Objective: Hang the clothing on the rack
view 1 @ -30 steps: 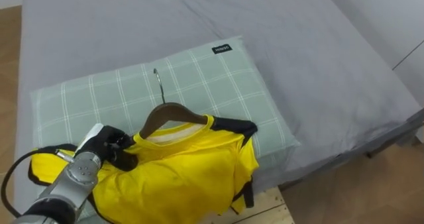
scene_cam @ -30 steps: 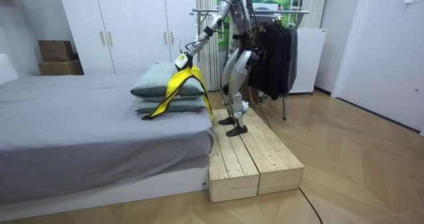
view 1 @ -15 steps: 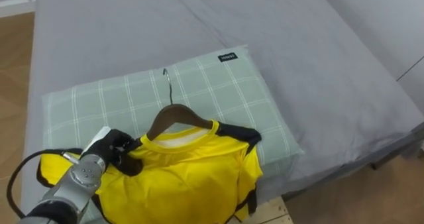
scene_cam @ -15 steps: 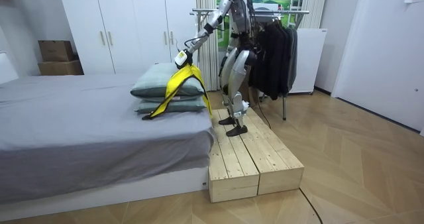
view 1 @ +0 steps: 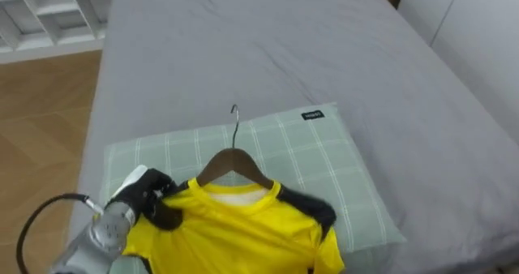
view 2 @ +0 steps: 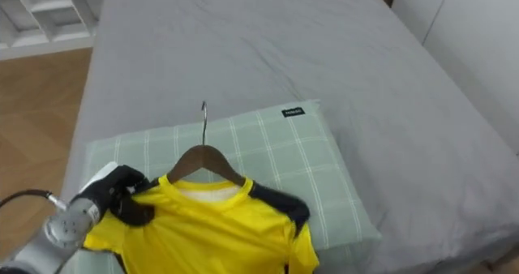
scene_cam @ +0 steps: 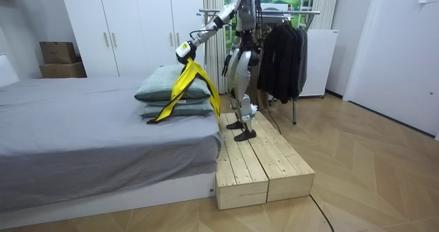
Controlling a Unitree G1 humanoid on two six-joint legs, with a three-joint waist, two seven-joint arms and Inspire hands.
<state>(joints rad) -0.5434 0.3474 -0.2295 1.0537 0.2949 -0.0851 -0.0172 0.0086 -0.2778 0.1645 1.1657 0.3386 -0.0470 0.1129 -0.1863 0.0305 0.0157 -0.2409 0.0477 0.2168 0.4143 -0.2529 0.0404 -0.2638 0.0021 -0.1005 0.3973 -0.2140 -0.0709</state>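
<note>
The robot's left hand [view 1: 150, 201] is gripping one shoulder of the yellow shirt [view 1: 235, 233] on its brown wooden hanger [view 1: 233, 162], holding it over the green checked pillow [view 1: 324, 169] on the grey bed [view 1: 243, 47] (leaving the hook free for hanging, I think). Its right hand [scene_cam: 224, 68] is hanging down.

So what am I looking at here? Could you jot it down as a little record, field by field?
Where: robot stands on a wooden platform beside the bed
Grip: left hand curled round one shoulder of the yellow shirt
Shirt: on a wooden hanger, hook pointing away from the robot, held above the checked pillow
Idle: right hand low at the robot's side
Behind robot: clothes rack with dark clothes
</note>
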